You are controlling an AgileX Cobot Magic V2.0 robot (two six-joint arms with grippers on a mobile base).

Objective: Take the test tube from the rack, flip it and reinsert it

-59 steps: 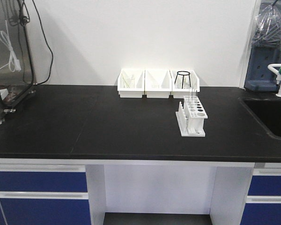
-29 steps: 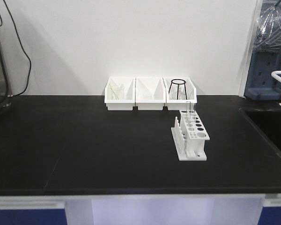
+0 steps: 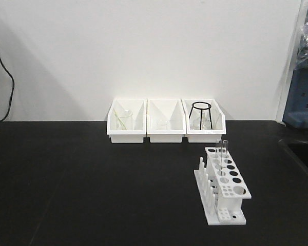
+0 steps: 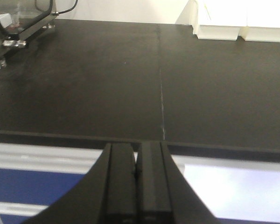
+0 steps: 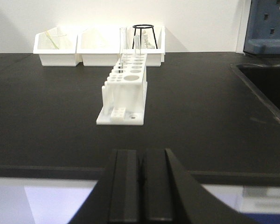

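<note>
Rack [image 3: 223, 192] with upright test tubes [image 3: 219, 149] sits at four o'clock on the counter [image 3: 92, 195], end-on at twelve before the right gripper [image 5: 141, 186], likely for its reach; that and the left gripper [image 4: 136, 186] are pinched closed, empty.

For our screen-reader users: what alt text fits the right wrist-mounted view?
A white plastic test tube rack stands on a black countertop, two clear glass tubes upright at its far end. Three white bins sit behind; the shut black right gripper is in the foreground.
</note>
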